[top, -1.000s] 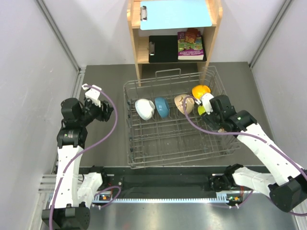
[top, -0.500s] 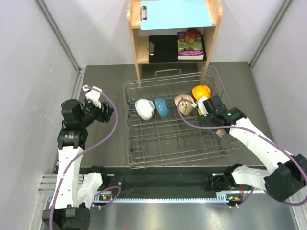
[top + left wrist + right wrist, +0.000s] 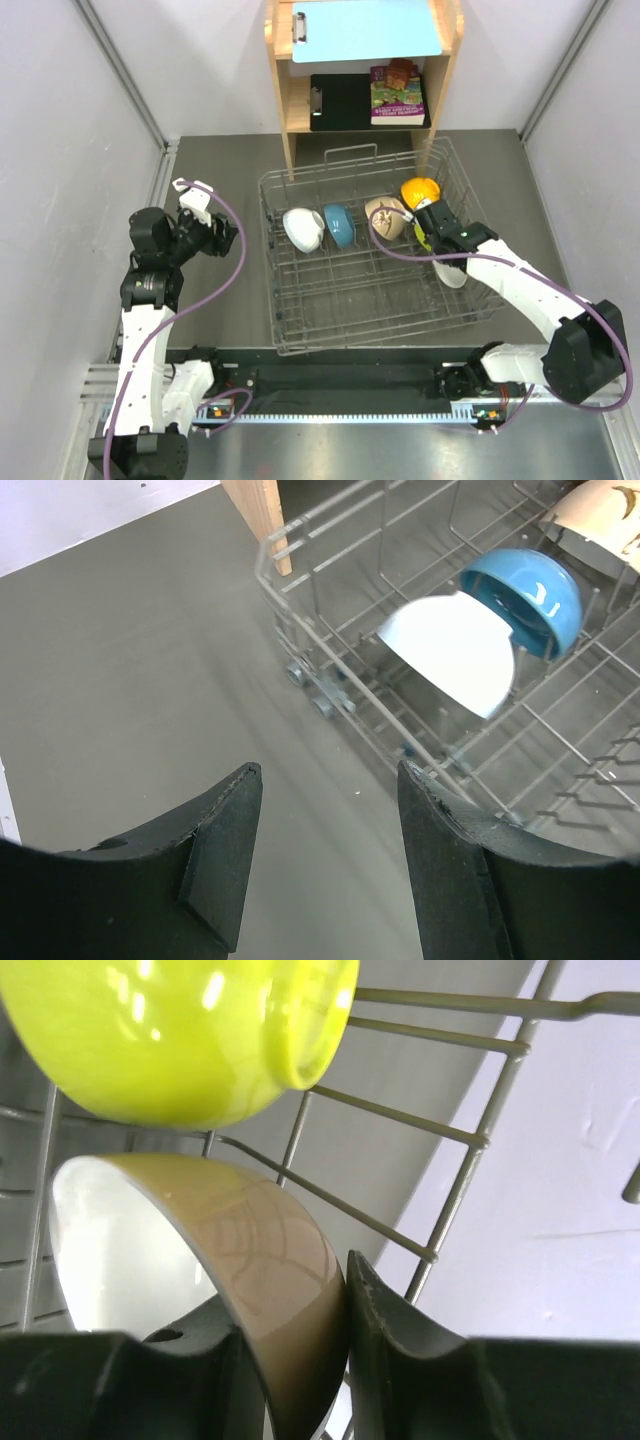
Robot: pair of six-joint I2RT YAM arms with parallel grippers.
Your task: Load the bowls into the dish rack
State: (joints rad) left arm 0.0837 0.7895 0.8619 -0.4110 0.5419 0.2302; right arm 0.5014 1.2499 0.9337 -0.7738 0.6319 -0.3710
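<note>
Right fingers [image 3: 400, 1360] closed, pinching beige bowl [image 3: 240, 1250] rim (lime bowl [image 3: 180, 1040] just above); left fingers [image 3: 225, 855] spread.

A lab test cell: white panel walls [image 3: 70, 120] on metal framing [image 3: 120, 70] enclose a grey bench [image 3: 215, 300]; a wooden shelf [image 3: 283, 100] with clipboards [image 3: 365, 28] stands at top centre.
</note>
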